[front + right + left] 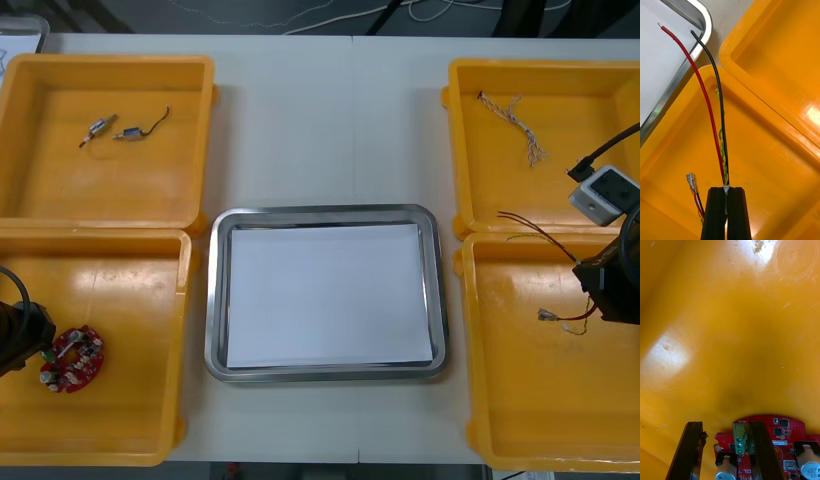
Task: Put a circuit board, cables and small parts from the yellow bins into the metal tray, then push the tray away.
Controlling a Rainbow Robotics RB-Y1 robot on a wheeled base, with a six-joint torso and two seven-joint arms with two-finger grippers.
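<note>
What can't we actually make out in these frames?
Front view: left claw cut off by the picture's edge; whether it grips the circuit board is unclear.
Left wrist view: circuit board's near part cut off by the edge.
Right wrist view: right claw hides the cables past the grip.
Front view: small metal parts too small to identify.
</note>
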